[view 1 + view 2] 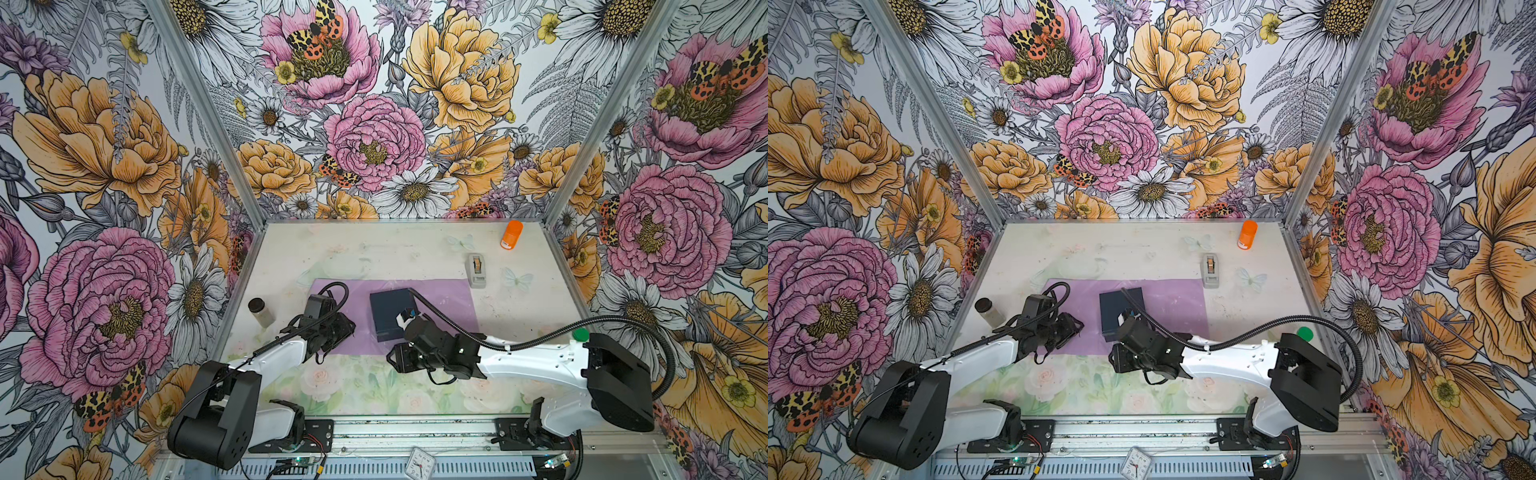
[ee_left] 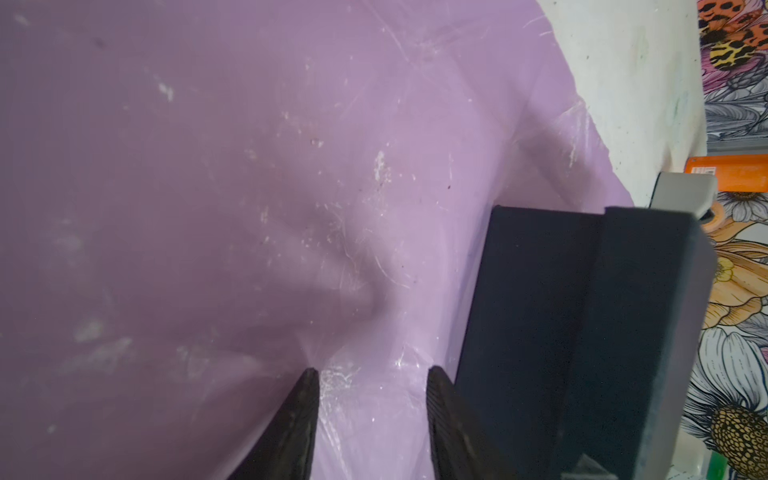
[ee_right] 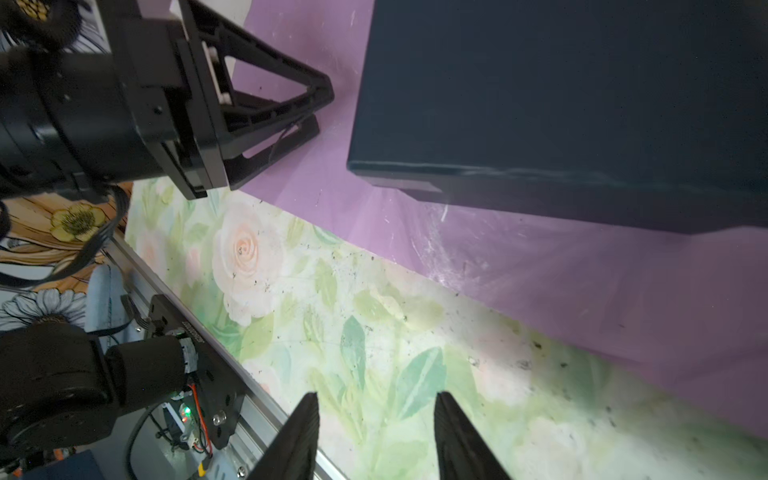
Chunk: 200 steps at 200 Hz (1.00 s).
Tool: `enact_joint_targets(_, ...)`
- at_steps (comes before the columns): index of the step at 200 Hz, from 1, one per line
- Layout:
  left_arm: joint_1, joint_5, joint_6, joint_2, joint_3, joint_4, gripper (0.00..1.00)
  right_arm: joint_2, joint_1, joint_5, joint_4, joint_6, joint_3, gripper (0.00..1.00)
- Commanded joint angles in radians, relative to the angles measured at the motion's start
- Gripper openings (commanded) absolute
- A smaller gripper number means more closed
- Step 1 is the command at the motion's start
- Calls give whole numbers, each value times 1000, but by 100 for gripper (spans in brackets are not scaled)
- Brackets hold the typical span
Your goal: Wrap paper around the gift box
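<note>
Gift box (image 1: 390, 309) (image 1: 1120, 308): dark navy, lying on the paper (image 1: 451, 301) (image 1: 1177, 305) near the middle of the sheet, slightly askew to its edges; in both top views its near right corner is covered by the right arm's wrist, and the right wrist view cuts it off at the frame. Paper: lilac face up, flat on the table (image 1: 374, 249), scuffed and creased; its near left part is hidden under the left arm. Left tool (image 2: 374, 374) (image 1: 347, 328): fingers parted, nothing clasped, tips low over a crinkled patch of paper just beside the box (image 2: 540, 332); contact with the sheet cannot be told. Right tool (image 3: 376, 399) (image 1: 394, 358): fingers parted and empty, over bare flowered table just off the paper's near edge. Tape dispenser (image 1: 477, 270): grey, at the paper's far right corner, mostly hidden behind the box in the left wrist view. Orange bottle (image 1: 512, 235): far right of the table. Dark-lidded jar (image 1: 259, 311): left edge. Small clock (image 1: 419, 464): cut off at the frame's lower edge.
</note>
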State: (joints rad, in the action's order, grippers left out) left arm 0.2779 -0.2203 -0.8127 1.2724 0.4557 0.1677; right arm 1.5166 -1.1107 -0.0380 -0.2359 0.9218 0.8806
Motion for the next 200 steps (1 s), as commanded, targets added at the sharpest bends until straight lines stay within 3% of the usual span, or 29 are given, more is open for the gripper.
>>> enact_joint_targets(1,-11,25,8,-3,-24,-24,44,68,1,65,-14,-72,69,46)
enact_joint_targets(73,-17,35,3,-2,-49,-17,43,245,37,59,47,-112,178,43)
enact_joint_targets(200,-34,53,8,-17,-71,3,42,346,90,64,152,-135,243,40)
